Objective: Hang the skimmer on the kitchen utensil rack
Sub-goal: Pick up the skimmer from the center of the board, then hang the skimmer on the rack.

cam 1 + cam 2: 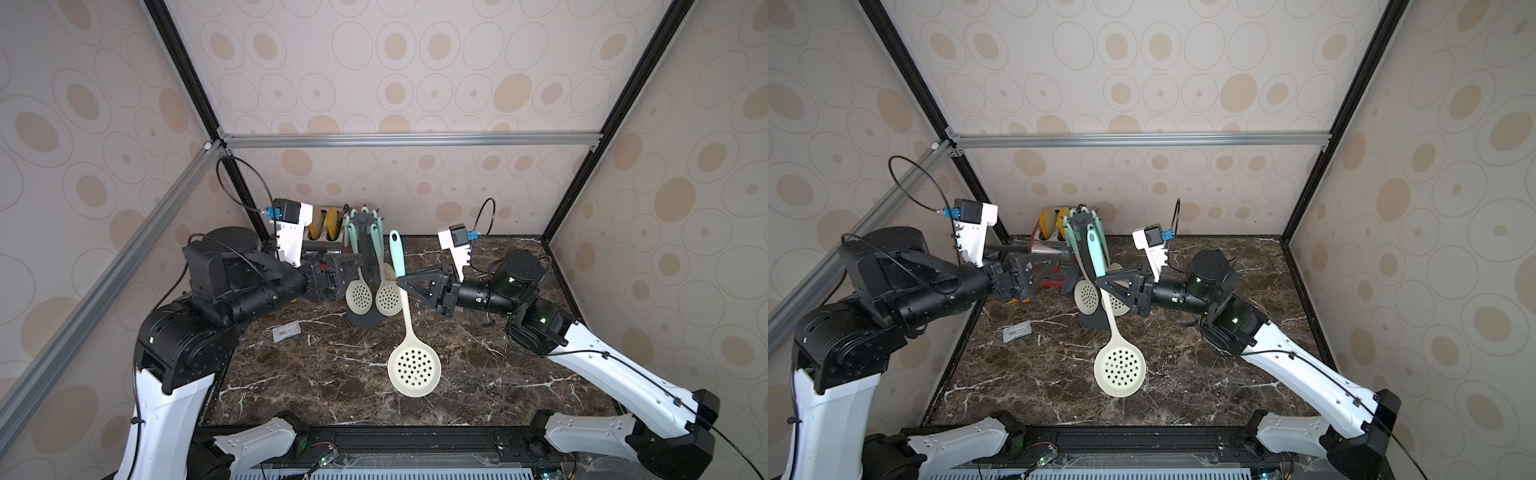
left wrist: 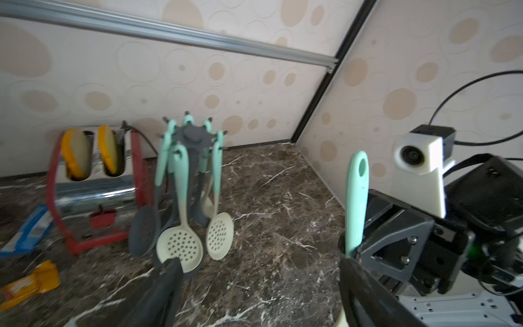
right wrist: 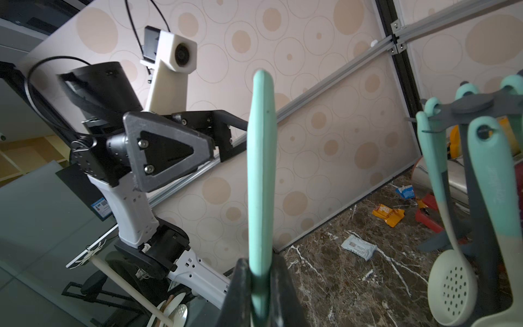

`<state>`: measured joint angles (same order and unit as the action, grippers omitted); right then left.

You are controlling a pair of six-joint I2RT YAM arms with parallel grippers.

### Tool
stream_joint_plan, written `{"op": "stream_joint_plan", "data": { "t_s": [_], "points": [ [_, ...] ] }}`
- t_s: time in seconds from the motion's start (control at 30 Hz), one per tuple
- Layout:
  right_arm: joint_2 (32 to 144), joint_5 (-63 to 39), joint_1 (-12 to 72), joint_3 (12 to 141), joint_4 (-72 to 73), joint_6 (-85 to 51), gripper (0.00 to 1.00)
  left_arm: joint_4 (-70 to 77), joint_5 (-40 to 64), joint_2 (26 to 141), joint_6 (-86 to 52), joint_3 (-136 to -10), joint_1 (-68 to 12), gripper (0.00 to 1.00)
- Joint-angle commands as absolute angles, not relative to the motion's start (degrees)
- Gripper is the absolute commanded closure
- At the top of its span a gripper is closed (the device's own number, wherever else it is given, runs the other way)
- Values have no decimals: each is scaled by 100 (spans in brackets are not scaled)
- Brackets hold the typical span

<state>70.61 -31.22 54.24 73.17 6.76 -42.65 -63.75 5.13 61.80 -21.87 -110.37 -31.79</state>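
The skimmer [image 1: 414,368] has a teal handle and a cream perforated head. It hangs head down above the marble table, in both top views [image 1: 1119,368]. My right gripper [image 1: 402,281] is shut on its handle [image 3: 261,170], just right of the kitchen utensil rack [image 1: 364,220]. The handle's eyelet end [image 2: 357,181] points up, apart from the rack's hooks. The rack [image 2: 195,136] is a dark grey stand with a star-shaped crown of hooks. My left gripper [image 2: 260,283] stands open and empty, left of the rack [image 1: 1082,220].
Two cream skimmers [image 1: 359,295] [image 1: 388,297] and darker utensils hang on the rack. A red-framed toaster [image 2: 93,175] with bread slices stands at the back left. A white packet [image 1: 286,331], an orange wrapper [image 2: 28,283] and a blue packet [image 2: 31,229] lie on the table.
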Motion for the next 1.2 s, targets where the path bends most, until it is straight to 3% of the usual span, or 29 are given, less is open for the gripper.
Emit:
{"op": "stream_joint_plan", "data": {
  "t_s": [0.0, 0.27, 0.47, 1.17],
  "points": [
    [7514, -3185, 5415, 7598, 510, -4156, 100, -7205, -451, 5961, -2079, -10754, -3146, 10],
    [8376, -3641, 5108, 8122, 423, -4515, 100, -6971, 213, 5913, -2303, -10219, -2962, 10],
    [8780, -3891, 4793, 8119, 1036, -5110, 100, -5987, 2001, 5813, -2702, -9425, -1785, 16],
    [9270, -4122, 4747, 8552, 1054, -5332, 100, -5753, 2197, 5779, -2610, -9098, -1742, 18]
  ]
}}
